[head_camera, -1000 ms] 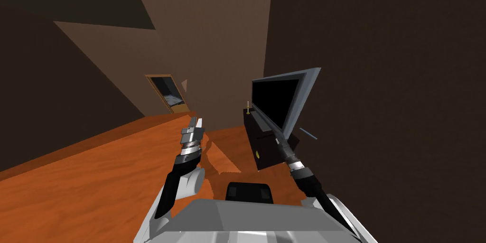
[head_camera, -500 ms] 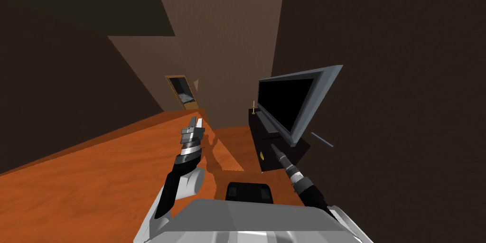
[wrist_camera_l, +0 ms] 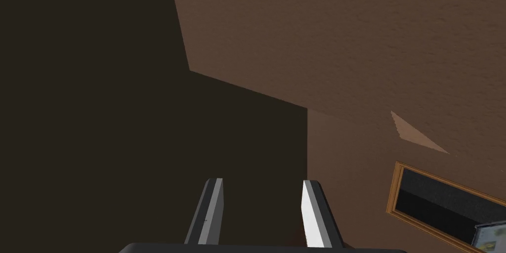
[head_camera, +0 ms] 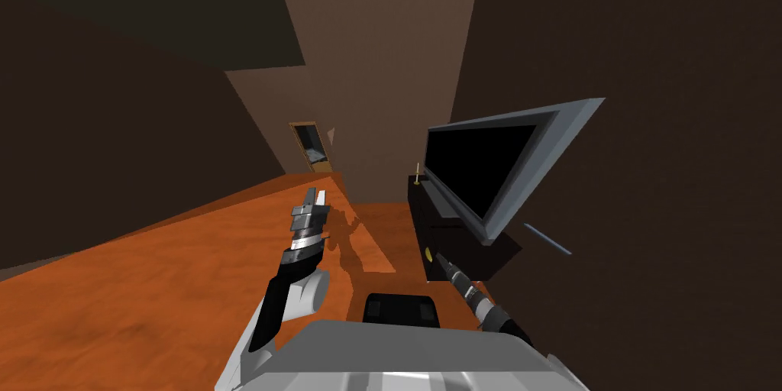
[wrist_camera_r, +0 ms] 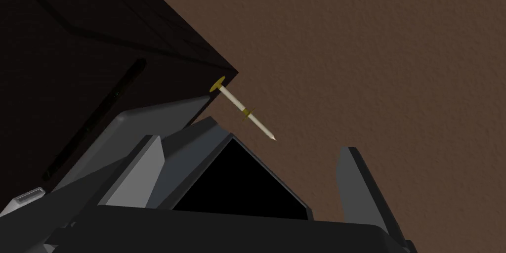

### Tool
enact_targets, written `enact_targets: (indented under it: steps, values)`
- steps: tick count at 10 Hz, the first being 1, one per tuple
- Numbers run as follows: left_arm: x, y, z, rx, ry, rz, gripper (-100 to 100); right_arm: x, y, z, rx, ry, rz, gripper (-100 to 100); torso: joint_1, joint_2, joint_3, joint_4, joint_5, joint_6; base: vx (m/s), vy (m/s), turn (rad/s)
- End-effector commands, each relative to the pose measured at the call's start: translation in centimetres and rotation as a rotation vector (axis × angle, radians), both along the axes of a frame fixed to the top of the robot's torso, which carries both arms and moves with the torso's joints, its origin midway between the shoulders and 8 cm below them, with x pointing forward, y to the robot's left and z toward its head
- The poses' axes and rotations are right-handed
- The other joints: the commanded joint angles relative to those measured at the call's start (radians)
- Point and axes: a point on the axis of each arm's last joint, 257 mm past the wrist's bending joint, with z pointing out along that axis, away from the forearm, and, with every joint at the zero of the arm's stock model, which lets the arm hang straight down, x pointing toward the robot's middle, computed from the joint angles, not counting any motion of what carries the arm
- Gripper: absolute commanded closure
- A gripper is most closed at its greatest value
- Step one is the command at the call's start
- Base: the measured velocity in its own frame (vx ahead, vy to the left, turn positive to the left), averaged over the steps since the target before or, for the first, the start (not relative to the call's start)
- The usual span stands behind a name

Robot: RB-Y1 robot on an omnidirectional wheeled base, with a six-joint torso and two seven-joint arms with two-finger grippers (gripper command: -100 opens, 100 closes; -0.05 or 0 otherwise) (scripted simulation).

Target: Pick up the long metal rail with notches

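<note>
Target = long thin grey-blue rail (head_camera: 547, 240), behind the grey-framed flat TV (head_camera: 481, 169) near the wall, prob why right gripper (wrist_camera_r: 251, 145) sits low by the dark box cabinet (wrist_camera_r: 74, 67), fingers wide apart, nothing held. Left gripper (head_camera: 315, 194) raised clear, fingers apart, empty.

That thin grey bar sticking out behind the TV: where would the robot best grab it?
Probably grip the bar near its middle, jaws across its narrow width, coming in right of the TV: it is long and slim, and the TV and dark cabinet screen its front.
</note>
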Motion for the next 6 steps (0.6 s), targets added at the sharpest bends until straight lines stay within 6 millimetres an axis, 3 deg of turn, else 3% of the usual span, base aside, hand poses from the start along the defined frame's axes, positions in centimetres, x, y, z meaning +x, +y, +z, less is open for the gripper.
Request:
enact_targets:
  steps: [1, 2, 3, 4, 5, 6]
  values:
    - [0.0, 0.0, 0.0, 0.000, 0.000, 0.000, 0, -1.0, -0.4, -1.0, -0.038, 0.034, 0.021, -100, 0.000, 0.000, 0.000, 0.000, 0.000, 0.000, 0.008, 0.011, 0.116]
    - [0.0, 0.0, 0.0, 0.000, 0.000, 0.000, 0, -3.0, -0.9, -3.8, -0.100, 0.099, 0.056, -100, 0.000, 0.000, 0.000, 0.000, 0.000, 0.001, 0.014, 0.018, 0.232]
    - [0.0, 0.0, 0.0, 0.000, 0.000, 0.000, 0, -3.1, -1.0, -3.8, -0.107, 0.101, 0.061, -100, 0.000, 0.000, 0.000, 0.000, 0.000, 0.000, 0.012, 0.009, 0.138]
    - [0.0, 0.0, 0.0, 0.000, 0.000, 0.000, 0, -5.3, -1.7, -6.4, -0.169, 0.164, 0.099, -100, -0.001, 0.000, 0.000, 0.000, 0.000, 0.001, 0.017, 0.011, 0.325]
    - [0.0, 0.0, 0.0, 0.000, 0.000, 0.000, 0, -5.4, -1.9, -6.5, -0.176, 0.165, 0.104, -100, -0.001, -0.001, 0.000, 0.000, 0.000, 0.000, 0.016, 0.003, 0.158]
    - [0.0, 0.0, 0.0, 0.000, 0.000, 0.000, 0, -7.8, -2.7, -8.8, -0.241, 0.224, 0.147, -100, -0.001, -0.001, 0.000, 0.000, 0.000, 0.001, 0.023, 0.015, 0.313]
